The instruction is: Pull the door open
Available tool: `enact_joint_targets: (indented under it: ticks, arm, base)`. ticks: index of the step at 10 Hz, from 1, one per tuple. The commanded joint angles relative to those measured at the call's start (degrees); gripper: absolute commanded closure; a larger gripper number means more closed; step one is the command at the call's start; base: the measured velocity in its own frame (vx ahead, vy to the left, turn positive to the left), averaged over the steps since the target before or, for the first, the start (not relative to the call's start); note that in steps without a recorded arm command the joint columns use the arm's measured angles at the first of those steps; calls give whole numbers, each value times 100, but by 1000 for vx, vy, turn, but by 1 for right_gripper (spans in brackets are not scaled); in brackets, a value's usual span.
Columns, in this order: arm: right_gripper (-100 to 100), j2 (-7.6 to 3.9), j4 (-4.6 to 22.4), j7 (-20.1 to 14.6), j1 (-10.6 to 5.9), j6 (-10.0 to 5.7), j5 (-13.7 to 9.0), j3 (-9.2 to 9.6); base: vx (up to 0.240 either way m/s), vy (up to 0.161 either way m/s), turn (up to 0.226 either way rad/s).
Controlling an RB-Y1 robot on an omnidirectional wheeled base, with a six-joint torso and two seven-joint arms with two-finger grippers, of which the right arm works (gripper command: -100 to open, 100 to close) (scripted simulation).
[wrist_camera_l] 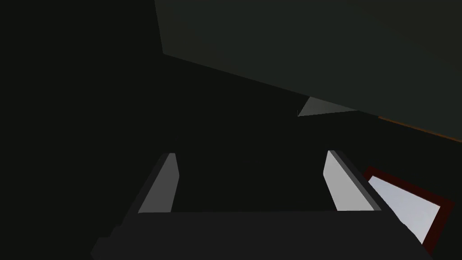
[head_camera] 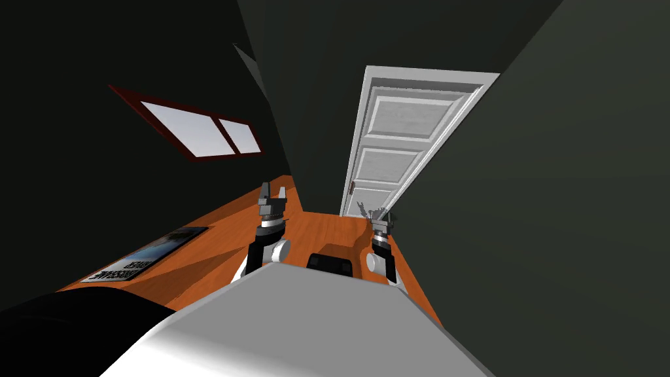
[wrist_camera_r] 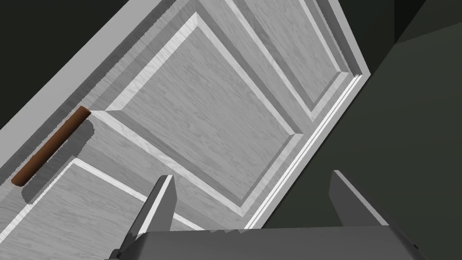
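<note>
CORRIDOR, DOOR AHEAD: Your robot faces the white panelled door, which stands at 12 to 1 o'clock in the head view. It sits at the far end of the orange floor, between dark walls, and looks fully shut.

The brown bar handle is mounted near the door's edge, at 9 o'clock from its middle panel. That appears to be the side away from the hinges, where a pull gets the most leverage.

The right gripper is raised toward the door with its two fingers spread wide and nothing between them. That gap looks ample for a bar this slim. In the head view the handle lies at roughly 10 o'clock from the gripper and well apart from it. The hand is therefore aimed at the panels rather than at the bar.

The left gripper is held up at 11 o'clock, likewise spread and empty. It looks parked clear of the work.

The reach is not yet made. By this reading, you would need to carry the right hand across to the handle and close on it before any pull.
</note>
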Motion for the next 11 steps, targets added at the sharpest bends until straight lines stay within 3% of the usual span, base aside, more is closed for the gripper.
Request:
enact_joint_targets:
  ticks: [1, 11]
  arm:
    - [-100, -8, 204, -190, -61, -29, -107, 8]
    - [-100, -97, 1507, -1302, -475, -227, -775, 22]
  base:
    - [92, -16, 136]
    - [100, -23, 149]
